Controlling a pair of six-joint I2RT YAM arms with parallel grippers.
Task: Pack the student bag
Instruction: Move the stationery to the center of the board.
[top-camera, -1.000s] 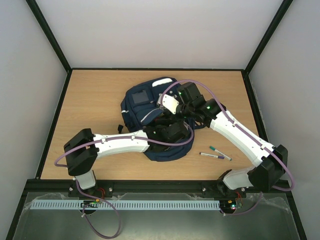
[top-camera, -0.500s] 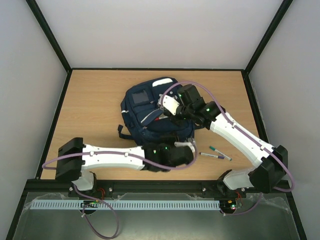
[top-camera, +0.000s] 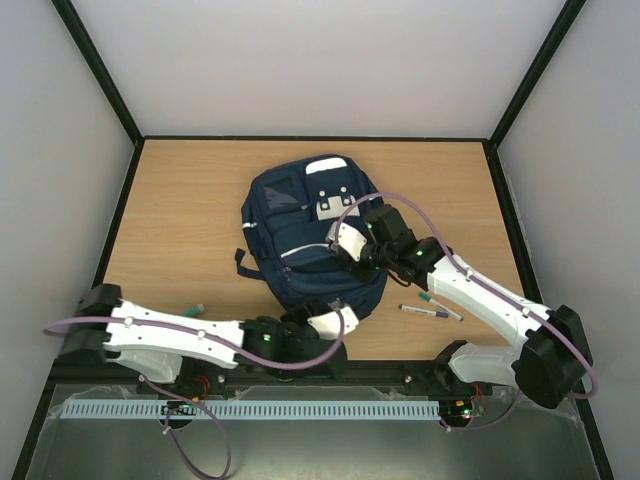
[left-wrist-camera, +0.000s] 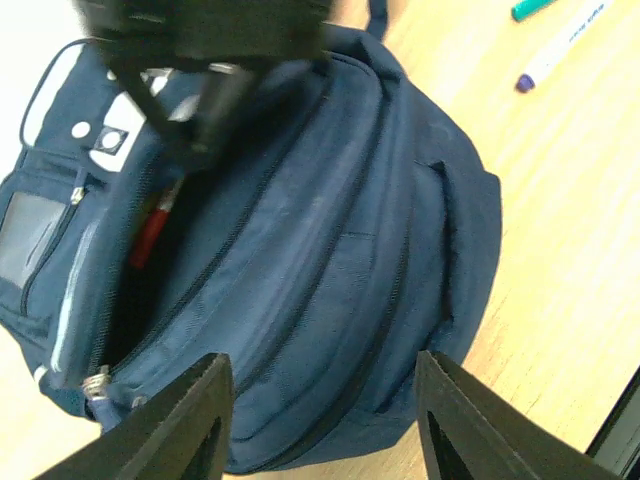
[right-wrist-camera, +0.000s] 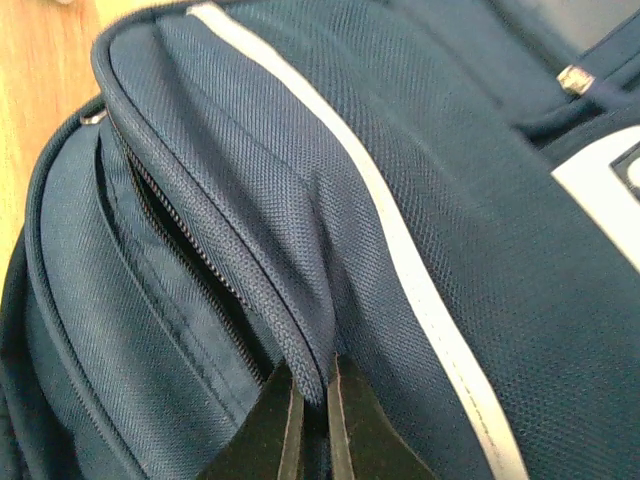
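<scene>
The student bag (top-camera: 300, 215), a navy backpack with white stripes, lies in the middle of the table. My right gripper (top-camera: 346, 254) rests on its right side. In the right wrist view it (right-wrist-camera: 312, 388) is shut on a fold of the bag's fabric (right-wrist-camera: 300, 330) beside the open zipper (right-wrist-camera: 180, 230). My left gripper (top-camera: 340, 312) sits low at the bag's near end. In its wrist view it (left-wrist-camera: 320, 362) is open with nothing between the fingers, and the bag (left-wrist-camera: 330, 250) lies beyond it. A red item (left-wrist-camera: 150, 235) shows inside the open compartment.
Two pens, one purple-capped (top-camera: 424, 312) and one green (top-camera: 440, 304), lie on the wood to the right of the bag. A green pen (top-camera: 193, 309) lies by my left arm. Black rails edge the table.
My left arm has drawn back from over the bag to the near edge and its jaws have spread. My right gripper has moved nearer, still pinching the fabric, and the bag's buckle patch now shows.
</scene>
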